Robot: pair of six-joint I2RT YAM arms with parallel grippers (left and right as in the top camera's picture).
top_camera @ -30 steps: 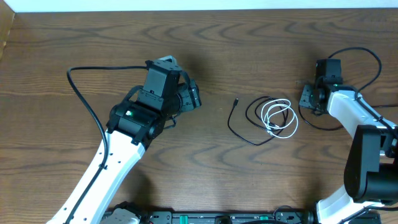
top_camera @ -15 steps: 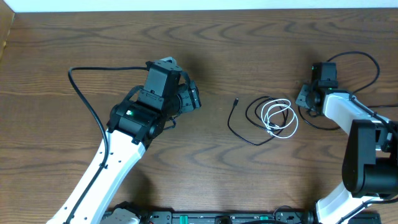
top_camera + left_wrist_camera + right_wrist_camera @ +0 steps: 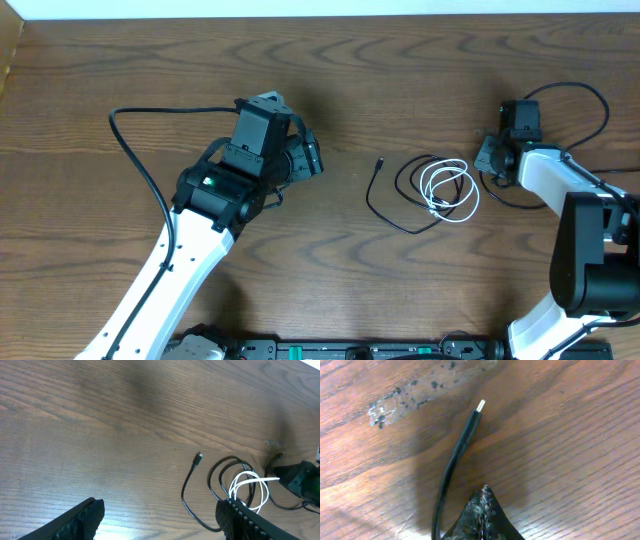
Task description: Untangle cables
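The cables lie right of centre on the table: a black cable (image 3: 405,190) looped with a free plug end (image 3: 380,162), and a coiled white cable (image 3: 450,190) over it. They also show in the left wrist view, black (image 3: 192,487) and white (image 3: 248,485). Another black cable with a metal-tipped plug (image 3: 467,430) lies just left of my right gripper (image 3: 482,507), which is shut and low over the table, at the tangle's right edge (image 3: 488,160). My left gripper (image 3: 308,155) is open and empty, left of the cables, with its fingers apart (image 3: 160,522).
A thick black arm cable (image 3: 140,160) loops over the table on the left. Another arm cable (image 3: 590,95) loops behind the right arm. A pale scuff mark (image 3: 410,395) is on the wood near the plug. The table's far edge (image 3: 320,16) runs along the top.
My right gripper has shifted a little to the left, closer to the tangle. The left arm and the cables have not moved.
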